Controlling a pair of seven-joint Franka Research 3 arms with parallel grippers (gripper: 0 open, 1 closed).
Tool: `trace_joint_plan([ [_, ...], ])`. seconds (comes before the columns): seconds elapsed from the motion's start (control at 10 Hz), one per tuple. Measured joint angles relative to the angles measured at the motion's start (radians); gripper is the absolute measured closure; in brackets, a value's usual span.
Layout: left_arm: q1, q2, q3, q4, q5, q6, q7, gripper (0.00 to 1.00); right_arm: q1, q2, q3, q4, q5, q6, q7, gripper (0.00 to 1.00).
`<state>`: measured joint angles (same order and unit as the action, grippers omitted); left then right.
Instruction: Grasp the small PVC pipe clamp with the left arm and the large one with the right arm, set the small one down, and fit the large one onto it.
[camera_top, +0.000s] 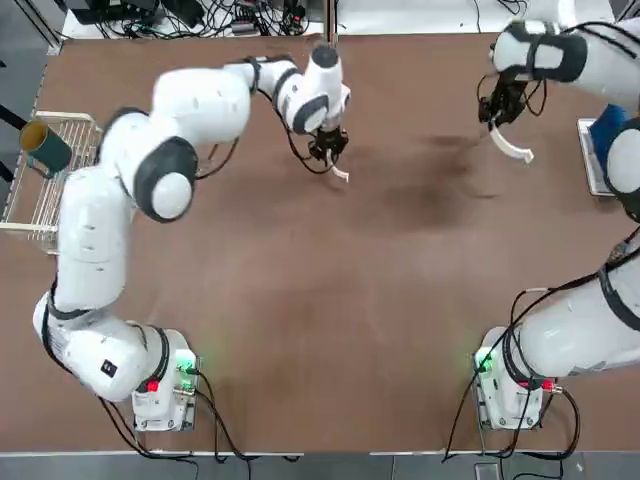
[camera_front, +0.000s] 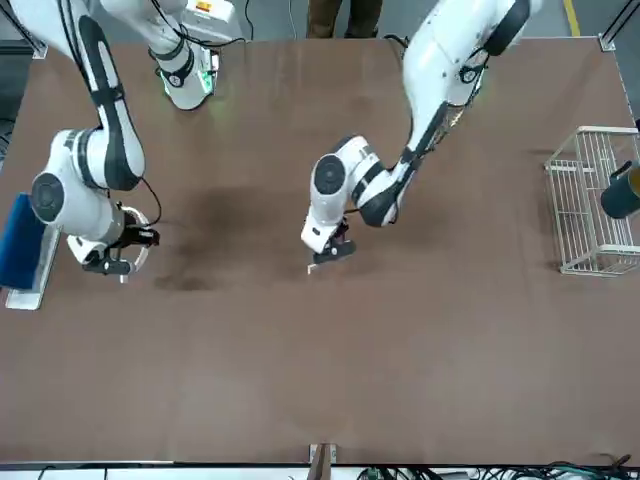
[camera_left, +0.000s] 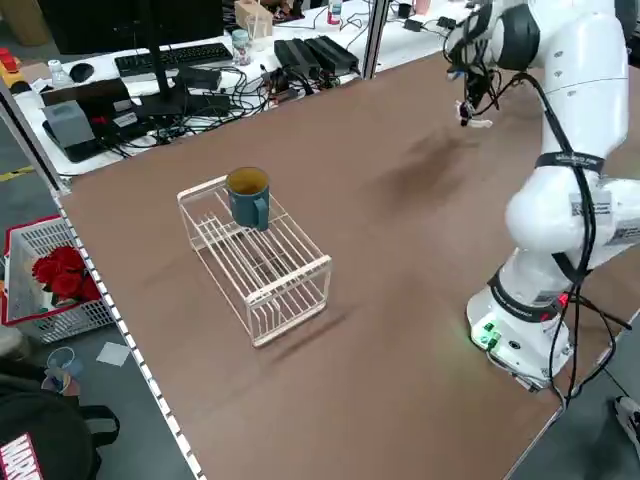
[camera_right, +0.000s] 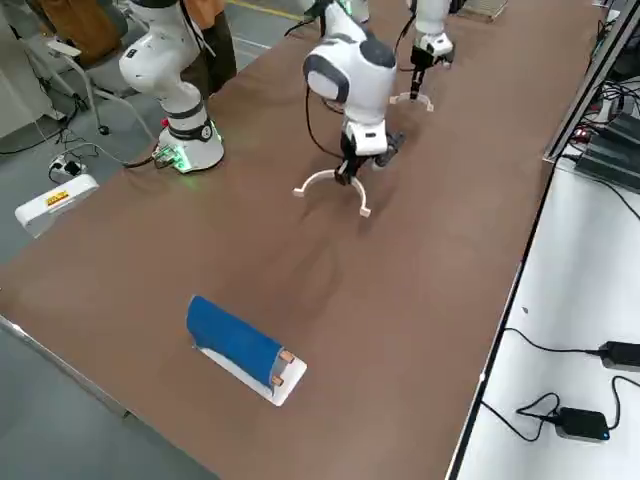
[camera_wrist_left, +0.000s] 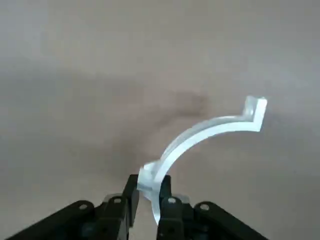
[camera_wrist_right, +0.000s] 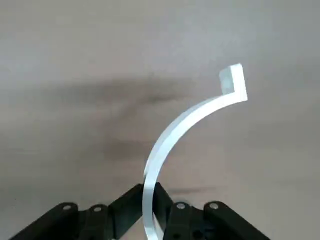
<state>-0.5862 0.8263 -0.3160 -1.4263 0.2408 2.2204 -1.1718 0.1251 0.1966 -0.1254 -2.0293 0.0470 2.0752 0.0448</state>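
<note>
The small clamp (camera_wrist_left: 200, 137), thin, light, probably springy plastic, is pinched mid-arc in the left tool (camera_wrist_left: 148, 192) low over the counter (camera_top: 300, 320), while the right tool (camera_wrist_right: 150, 200) clamps the large clamp (camera_wrist_right: 185, 125) likewise, raised.

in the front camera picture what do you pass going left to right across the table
Blue roll on its white tray → right hand holding the large clamp → left hand holding the small clamp → wire rack → teal mug.
</note>
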Motion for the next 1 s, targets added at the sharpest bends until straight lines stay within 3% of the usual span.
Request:
trace_joint_plan([
  [0.1,-0.022,0.027,0.007,0.036,0.0,0.0,-0.005,0.79,0.009,-0.011,0.01,0.062,0.002,-0.069,0.033,0.86],
  [0.3,-0.026,0.053,0.009,0.07,0.001,0.006,0.008,0.79,0.013,-0.015,0.077,0.187,0.004,-0.173,0.141,0.86],
  [0.8,-0.077,0.082,0.024,0.078,0.001,0.096,0.051,0.78,0.028,0.018,0.291,0.346,0.004,-0.205,0.42,0.86],
  [1.0,-0.076,0.084,0.034,0.087,-0.001,0.097,0.039,0.52,0.029,0.057,0.348,0.397,0.004,-0.204,0.508,0.86],
])
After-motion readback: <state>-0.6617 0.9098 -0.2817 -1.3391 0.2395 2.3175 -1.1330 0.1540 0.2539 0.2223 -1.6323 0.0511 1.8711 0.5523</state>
